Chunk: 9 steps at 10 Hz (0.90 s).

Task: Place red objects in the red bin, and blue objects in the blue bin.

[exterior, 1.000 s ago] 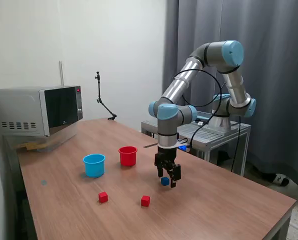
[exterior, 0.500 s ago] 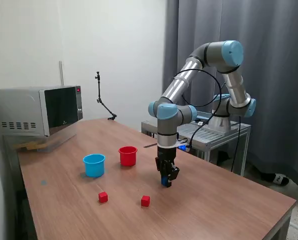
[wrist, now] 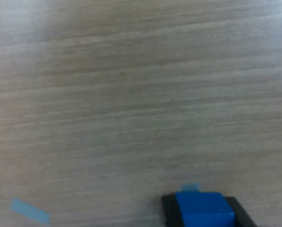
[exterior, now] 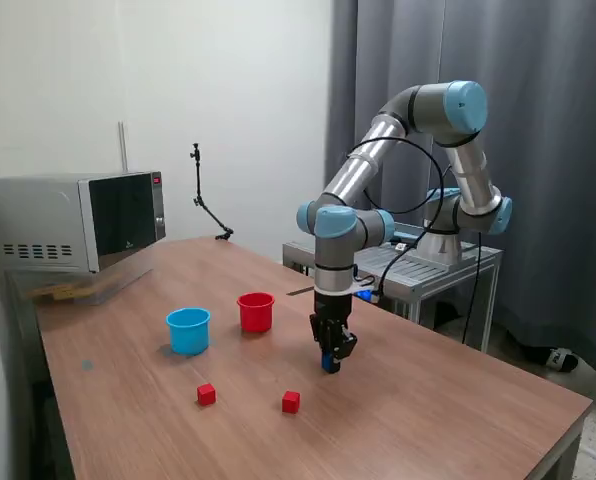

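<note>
My gripper (exterior: 329, 361) is shut on a small dark blue cube (exterior: 329, 363), held on the wooden table (exterior: 448, 420). The wrist view shows that blue cube (wrist: 203, 211) clamped between the dark fingers (wrist: 168, 213), with bare wood below. Two small red cubes (exterior: 207, 394) (exterior: 291, 401) lie on the table toward the exterior view's left of the gripper. The light blue cup (exterior: 188, 330) and the red cup (exterior: 256, 311) stand upright side by side farther back on the left. Only this one blue cube is in view.
A microwave (exterior: 73, 222) sits at the table's far left corner. A thin black stand (exterior: 206, 205) rises at the back edge. The arm's base is mounted on a metal cart (exterior: 418, 265) behind the table. A strip of blue tape (wrist: 29, 211) lies on the wood.
A second ago the fingers stood open around the blue cube on the table. They have closed on it, and the gripper is still down at the table with the cube.
</note>
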{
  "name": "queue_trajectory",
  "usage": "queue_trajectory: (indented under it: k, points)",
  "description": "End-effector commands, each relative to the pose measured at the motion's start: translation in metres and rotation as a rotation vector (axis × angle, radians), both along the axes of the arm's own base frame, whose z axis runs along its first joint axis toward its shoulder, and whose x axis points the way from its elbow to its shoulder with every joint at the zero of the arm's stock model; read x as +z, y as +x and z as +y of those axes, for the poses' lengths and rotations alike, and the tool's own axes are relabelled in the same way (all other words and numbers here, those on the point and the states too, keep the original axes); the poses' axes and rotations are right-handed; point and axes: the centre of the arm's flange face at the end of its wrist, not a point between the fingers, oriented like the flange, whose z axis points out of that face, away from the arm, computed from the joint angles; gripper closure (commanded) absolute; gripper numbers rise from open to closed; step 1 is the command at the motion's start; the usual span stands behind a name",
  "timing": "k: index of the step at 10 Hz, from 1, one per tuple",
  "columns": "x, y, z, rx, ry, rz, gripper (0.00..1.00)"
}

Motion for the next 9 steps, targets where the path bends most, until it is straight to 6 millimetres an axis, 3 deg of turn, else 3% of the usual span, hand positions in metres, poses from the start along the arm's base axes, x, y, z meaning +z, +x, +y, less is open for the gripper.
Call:
queue_trajectory:
  k: [1, 2, 4, 5, 6, 8, 9]
  points:
    - [0.023, -0.012, 0.003, -0.003, 0.021, 0.045, 1.00]
    - [0.075, -0.024, 0.014, -0.016, 0.041, 0.129, 1.00]
    - [0.161, -0.047, 0.059, -0.074, 0.048, 0.266, 1.00]
    - [0.176, -0.055, 0.091, -0.114, 0.054, 0.252, 1.00]
    - [0.177, -0.059, 0.116, -0.139, 0.057, 0.236, 1.00]
    - [0.174, -0.066, 0.182, -0.180, 0.069, 0.227, 1.00]
    - [0.156, -0.075, 0.197, -0.136, 0.073, 0.176, 1.00]
